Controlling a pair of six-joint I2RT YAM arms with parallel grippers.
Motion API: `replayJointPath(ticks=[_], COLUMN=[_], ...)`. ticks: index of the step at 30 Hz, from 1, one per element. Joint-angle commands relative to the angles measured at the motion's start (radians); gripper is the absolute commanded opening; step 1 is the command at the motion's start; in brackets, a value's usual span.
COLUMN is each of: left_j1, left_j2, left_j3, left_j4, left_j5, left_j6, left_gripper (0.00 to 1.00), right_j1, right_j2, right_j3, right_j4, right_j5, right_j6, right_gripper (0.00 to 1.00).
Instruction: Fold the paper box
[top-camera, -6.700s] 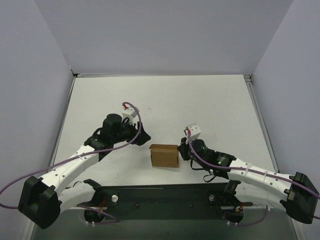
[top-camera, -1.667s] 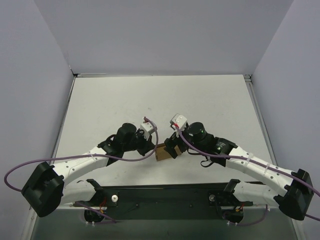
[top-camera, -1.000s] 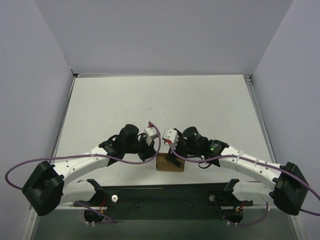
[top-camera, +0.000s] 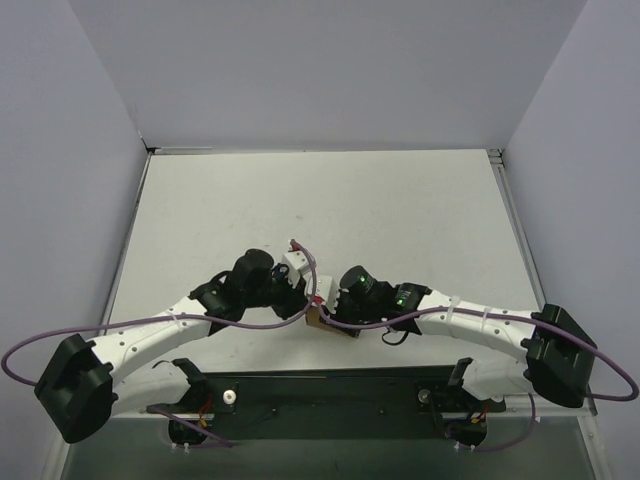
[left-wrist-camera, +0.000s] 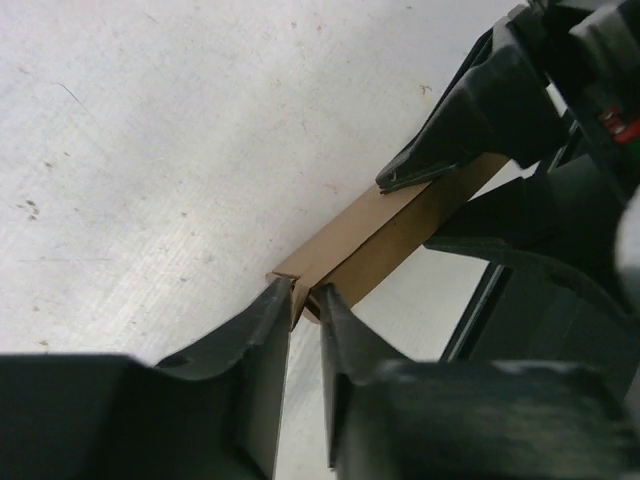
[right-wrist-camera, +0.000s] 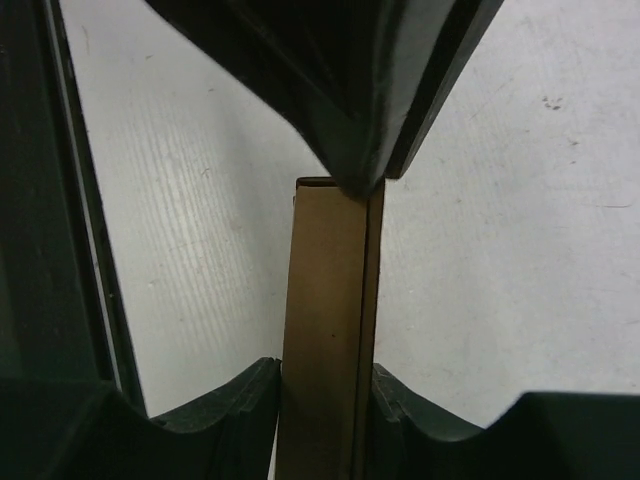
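Pinching the box (top-camera: 318, 320) at the table's (top-camera: 400, 200) 6 o'clock: left gripper (left-wrist-camera: 303, 300) nips its thin end edge, nearly closed; right gripper (right-wrist-camera: 325, 385) clamps both faces. I judge it's crease-pressing; next needs a gentle release.

The table (top-camera: 400, 200) presents a white, matte, finely textured surface with scattered dark specks and faint scratches. A dark mounting plate (top-camera: 330, 395) runs along its near edge. The paper box (top-camera: 316, 319) sits just beyond that plate; contact with the surface cannot be determined.
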Motion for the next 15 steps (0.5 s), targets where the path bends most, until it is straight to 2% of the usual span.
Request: replayJointPath(ticks=[1,3,6,12,15], left_j1=[-0.002,0.0,0.003,0.014,0.023], left_j2=[-0.065,-0.089,-0.108,-0.065,-0.033], left_j3=[0.049,0.078,0.116,0.262,0.293], left_j4=[0.03,-0.014,-0.102,-0.318,-0.335], left_j5=[-0.057,-0.088,-0.122,-0.131,-0.091], left_j6=[-0.029,-0.034,-0.044,0.02,0.058], left_gripper=[0.37,0.52,0.62,0.63,0.63], right_j1=[0.02,0.022,0.023,0.023,0.023], right_j2=[-0.083,-0.109,-0.133,-0.144,-0.144], right_j3=[-0.007,-0.029,-0.044,-0.041,-0.034], right_j4=[0.045,0.046,0.075,0.058,0.058], right_j5=[0.148,0.188,0.206,0.176,0.159], right_j6=[-0.036,-0.043,-0.056,-0.056,-0.051], right_gripper=[0.33,0.33,0.32,0.31,0.3])
